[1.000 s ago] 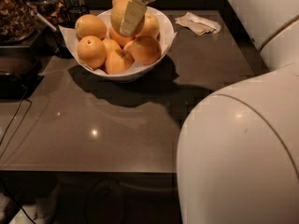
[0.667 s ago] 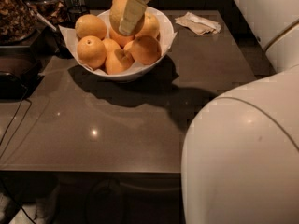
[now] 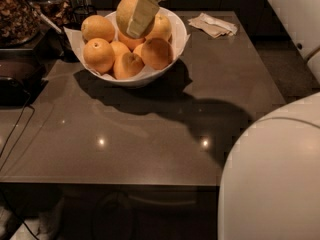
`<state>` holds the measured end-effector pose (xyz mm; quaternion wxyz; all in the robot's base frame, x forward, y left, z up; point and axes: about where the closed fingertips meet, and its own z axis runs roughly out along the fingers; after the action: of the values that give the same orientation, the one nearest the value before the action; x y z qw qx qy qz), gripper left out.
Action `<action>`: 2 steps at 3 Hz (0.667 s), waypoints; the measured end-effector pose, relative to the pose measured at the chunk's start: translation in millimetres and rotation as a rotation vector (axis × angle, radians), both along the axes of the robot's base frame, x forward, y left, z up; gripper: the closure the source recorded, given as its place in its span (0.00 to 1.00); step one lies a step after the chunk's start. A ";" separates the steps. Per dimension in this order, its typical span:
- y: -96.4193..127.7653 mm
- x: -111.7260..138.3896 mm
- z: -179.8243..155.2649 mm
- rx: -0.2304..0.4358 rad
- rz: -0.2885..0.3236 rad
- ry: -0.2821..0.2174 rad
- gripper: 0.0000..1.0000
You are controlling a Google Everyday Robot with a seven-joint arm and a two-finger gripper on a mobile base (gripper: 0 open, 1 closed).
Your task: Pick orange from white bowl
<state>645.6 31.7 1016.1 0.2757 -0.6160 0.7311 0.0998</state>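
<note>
The white bowl point(image 3: 176, 40) stands at the back of the dark table and holds several deep-orange fruits on paper lining. The orange point(image 3: 123, 10), larger and paler, sits at the top of the pile, raised a little above the others. My gripper point(image 3: 134, 20) comes down from the top edge of the view and is shut on this orange. One pale finger point(image 3: 141, 15) lies across the orange's front right side. The other finger is hidden behind the fruit.
A crumpled napkin point(image 3: 215, 25) lies right of the bowl. A dark jar of brown bits point(image 3: 17, 11) and a black appliance point(image 3: 17, 79) stand at the left, with a cable point(image 3: 15, 134) running down. My white body point(image 3: 275, 179) fills the lower right corner.
The gripper and the orange have barely moved. My white body has slid to the right in the view, uncovering more of the table.
</note>
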 end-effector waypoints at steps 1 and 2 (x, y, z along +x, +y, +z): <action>-4.5 -17.2 9.0 0.048 -0.019 0.000 1.00; -8.1 -40.7 14.2 0.098 -0.033 -0.002 1.00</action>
<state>604.9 23.6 1030.3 0.3081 -0.5895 0.7352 0.1303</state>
